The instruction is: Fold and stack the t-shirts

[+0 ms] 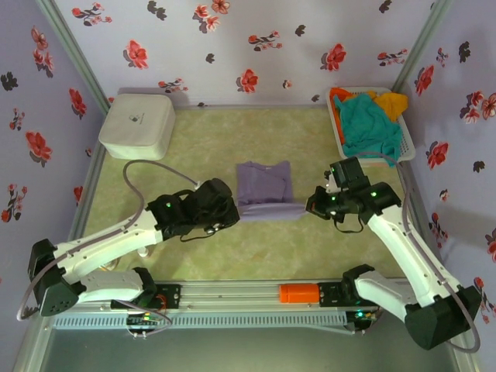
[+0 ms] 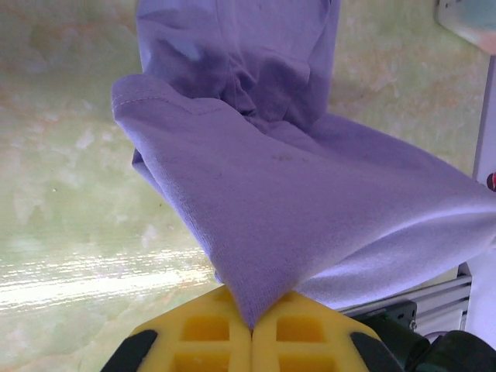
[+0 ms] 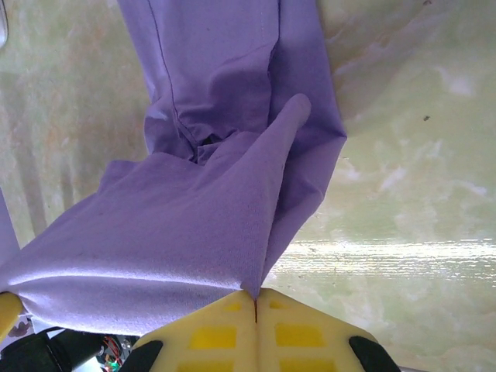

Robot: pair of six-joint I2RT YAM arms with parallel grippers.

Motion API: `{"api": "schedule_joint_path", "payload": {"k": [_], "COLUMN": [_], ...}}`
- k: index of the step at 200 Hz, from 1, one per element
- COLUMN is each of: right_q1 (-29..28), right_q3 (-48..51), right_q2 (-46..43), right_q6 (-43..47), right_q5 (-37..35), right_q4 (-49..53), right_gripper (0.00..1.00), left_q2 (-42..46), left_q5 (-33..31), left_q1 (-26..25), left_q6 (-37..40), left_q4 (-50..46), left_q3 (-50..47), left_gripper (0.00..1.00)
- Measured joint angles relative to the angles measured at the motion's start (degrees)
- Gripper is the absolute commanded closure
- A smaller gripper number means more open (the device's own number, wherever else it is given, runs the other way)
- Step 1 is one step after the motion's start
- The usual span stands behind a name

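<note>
Both jaws are pinched shut: our left gripper (image 2: 252, 329) and right gripper (image 3: 256, 301) each hold a near corner of the purple shirt (image 1: 265, 186), which stretches between them and runs straight ahead of both.

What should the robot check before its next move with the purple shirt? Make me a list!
1. Left tool pinches a corner of the purple t-shirt: ok.
2. Right tool pinches the other near corner: ok.
3. Near edge runs stretched between both tools: ok.
4. Cloth is smooth for a neat fold: not ok, it is bunched in the middle.
5. White box stands apart from the shirt: ok.
6. Other t-shirts are in the basket, off the fold area: ok.
</note>
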State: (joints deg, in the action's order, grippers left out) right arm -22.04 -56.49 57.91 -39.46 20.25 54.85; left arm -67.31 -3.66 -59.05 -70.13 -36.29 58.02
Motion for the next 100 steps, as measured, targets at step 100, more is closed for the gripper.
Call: {"api": "schedule_joint_path", "payload": {"k": [100], "right_q1": [0.0], "right_q3": [-2.2], "right_q2": [3.5], "right_q6": [0.0], "right_q5": [1.0], "right_q4": [-0.9], "right_gripper": [1.00], "left_q2": [1.0], "left_q5": [5.9], "left_q1": [6.3], "left_q6": [1.7], "left_q4": [2.8], "left_q3": [-2.9], "left_gripper": [1.00]}}
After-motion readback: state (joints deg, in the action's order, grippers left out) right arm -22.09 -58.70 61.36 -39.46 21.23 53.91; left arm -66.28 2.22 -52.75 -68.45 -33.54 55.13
